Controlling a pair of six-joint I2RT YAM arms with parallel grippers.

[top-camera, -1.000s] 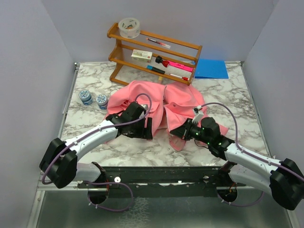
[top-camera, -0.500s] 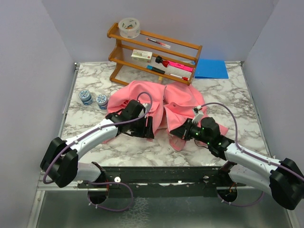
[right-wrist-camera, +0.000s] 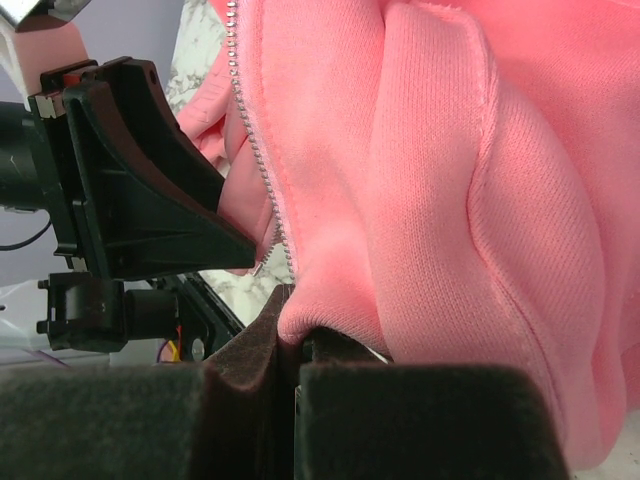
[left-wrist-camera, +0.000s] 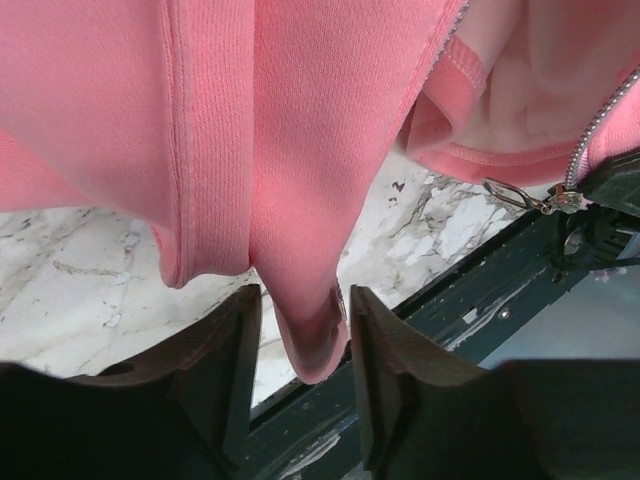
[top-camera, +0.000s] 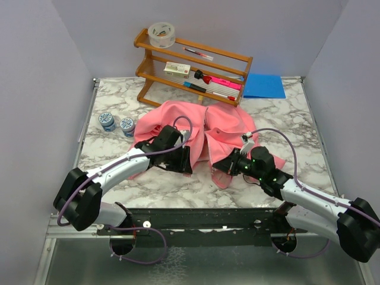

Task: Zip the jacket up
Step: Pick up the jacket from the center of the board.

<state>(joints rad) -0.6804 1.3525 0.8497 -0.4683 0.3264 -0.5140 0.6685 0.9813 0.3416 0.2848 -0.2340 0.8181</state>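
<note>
The pink jacket (top-camera: 222, 127) lies spread and unzipped on the marble table, collar toward the rack. My left gripper (top-camera: 185, 159) is at the bottom of its left front panel. In the left wrist view the fingers (left-wrist-camera: 225, 370) stand partly open, with a hanging corner of the hem (left-wrist-camera: 312, 335) between them. The metal zipper pull (left-wrist-camera: 520, 195) dangles from the other panel's teeth to the right. My right gripper (top-camera: 222, 166) is shut on the right panel's bottom hem (right-wrist-camera: 310, 315), just beside the zipper teeth (right-wrist-camera: 255, 150).
A wooden rack (top-camera: 193, 65) at the back holds a tape roll (top-camera: 161, 34), pens and a small box. A blue folder (top-camera: 264, 86) lies at the back right. Two small jars (top-camera: 107, 121) stand left of the jacket. A dark rail (top-camera: 196, 217) runs along the table's near edge.
The left jaws have narrowed around the hem corner, and the left gripper has edged slightly right. The right gripper holds as before.
</note>
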